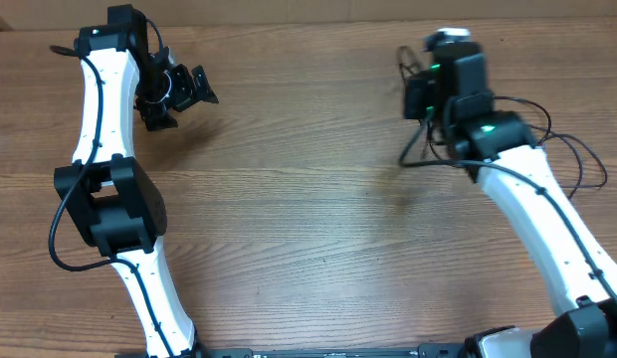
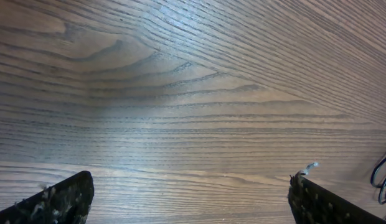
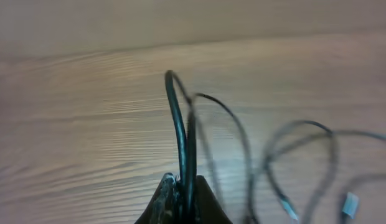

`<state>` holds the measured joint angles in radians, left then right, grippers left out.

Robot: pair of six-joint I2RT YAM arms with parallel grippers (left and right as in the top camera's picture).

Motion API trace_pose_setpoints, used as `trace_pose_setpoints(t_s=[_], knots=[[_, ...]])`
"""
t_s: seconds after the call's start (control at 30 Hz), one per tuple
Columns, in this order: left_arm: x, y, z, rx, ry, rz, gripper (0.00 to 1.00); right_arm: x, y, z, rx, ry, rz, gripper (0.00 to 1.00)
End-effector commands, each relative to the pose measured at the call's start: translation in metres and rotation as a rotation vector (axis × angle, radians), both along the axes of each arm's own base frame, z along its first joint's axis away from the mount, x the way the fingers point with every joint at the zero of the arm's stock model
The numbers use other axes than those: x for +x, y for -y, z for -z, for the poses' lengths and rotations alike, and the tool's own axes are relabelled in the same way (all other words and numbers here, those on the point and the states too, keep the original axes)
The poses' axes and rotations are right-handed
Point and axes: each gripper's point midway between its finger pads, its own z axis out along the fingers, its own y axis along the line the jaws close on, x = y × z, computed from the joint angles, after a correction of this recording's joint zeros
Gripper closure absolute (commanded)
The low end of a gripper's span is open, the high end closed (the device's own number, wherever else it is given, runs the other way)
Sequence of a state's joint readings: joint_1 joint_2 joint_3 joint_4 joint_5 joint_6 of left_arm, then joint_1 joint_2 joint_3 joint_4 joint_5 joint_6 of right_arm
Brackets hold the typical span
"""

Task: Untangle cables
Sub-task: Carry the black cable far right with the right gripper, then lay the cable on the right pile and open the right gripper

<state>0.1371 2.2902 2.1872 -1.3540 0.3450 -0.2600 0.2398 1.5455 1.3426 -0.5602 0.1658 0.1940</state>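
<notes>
The cables (image 3: pixel 180 124) are thin black cords. My right gripper (image 3: pixel 184 190) is shut on a doubled strand that loops up from between its fingertips. More loose loops (image 3: pixel 292 155) hang blurred to the right, with a small plug (image 3: pixel 350 203) at one end. From overhead, the right gripper (image 1: pixel 424 97) is at the back right, with the cables (image 1: pixel 410 156) trailing onto the table below it. My left gripper (image 1: pixel 184 102) is at the back left, far from the cables. In the left wrist view the left gripper (image 2: pixel 190 208) is open over bare wood, and a bit of cable (image 2: pixel 383 177) shows at the right edge.
The wooden table (image 1: pixel 308 199) runs between the two arms. The left arm's black elbow (image 1: pixel 109 204) sits at the left. The right arm (image 1: pixel 547 219) slants across the right side, with its own wires looping beside it.
</notes>
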Motion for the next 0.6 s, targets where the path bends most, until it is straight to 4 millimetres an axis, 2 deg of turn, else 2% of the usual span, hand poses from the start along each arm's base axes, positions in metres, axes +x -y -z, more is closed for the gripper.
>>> trace_pose_setpoints(t_s=[0.0,0.13,0.33,0.37,0.43,0.5,0.57], knots=[[0.004,0.004,-0.022,-0.005,0.053,-0.002,0.00,-0.004,0.040,-0.004,0.039,-0.012,0.145,0.96],[0.004,0.004,-0.022,-0.005,0.053,-0.001,0.00,-0.015,0.074,0.011,0.047,-0.089,0.242,0.96],[0.004,0.004,-0.022,-0.005,0.053,-0.001,0.00,-0.032,0.095,0.033,0.030,-0.201,0.295,0.96],[0.004,0.004,-0.022,-0.004,0.053,-0.001,0.00,-0.033,0.098,0.037,0.027,-0.217,0.301,0.93],[0.004,0.004,-0.022,-0.005,0.053,-0.001,0.00,-0.036,0.102,0.046,0.024,-0.249,0.314,0.81],[0.004,0.004,-0.022,-0.005,0.053,-0.001,0.01,-0.036,0.104,0.053,0.021,-0.271,0.320,0.62],[0.004,0.004,-0.022,-0.005,0.053,-0.001,0.00,-0.036,0.105,0.058,0.018,-0.287,0.323,0.37]])
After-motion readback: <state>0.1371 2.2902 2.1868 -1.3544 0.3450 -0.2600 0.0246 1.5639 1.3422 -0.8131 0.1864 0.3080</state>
